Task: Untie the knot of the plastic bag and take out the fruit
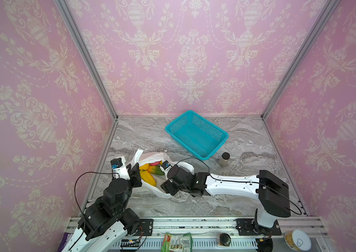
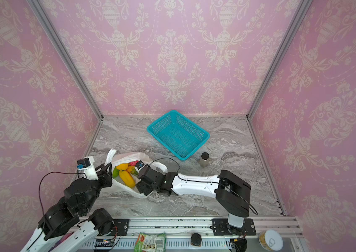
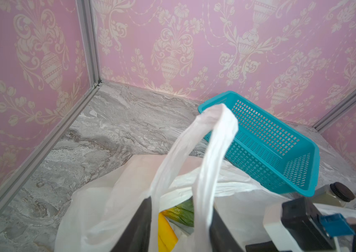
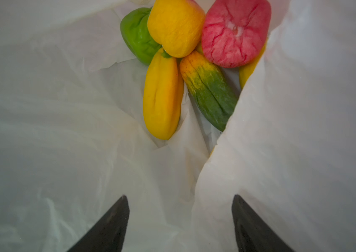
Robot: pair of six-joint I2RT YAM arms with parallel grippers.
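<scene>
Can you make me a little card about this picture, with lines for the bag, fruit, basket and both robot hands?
Plastic bag: white, mouth open
Fruit: yellow, green and pink-red pieces inside the bag
Basket: teal, empty, behind the bag
Jar: dark lid, beside the basket
Left hand: open around a loose bag handle
Right hand: open, in the bag mouth, facing the fruit

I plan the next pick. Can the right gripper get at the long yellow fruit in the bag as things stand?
Probably yes. The right gripper stands open inside the plastic bag, and the long yellow fruit lies uncovered straight ahead; only the bag's loose plastic beside it could snag.
</scene>
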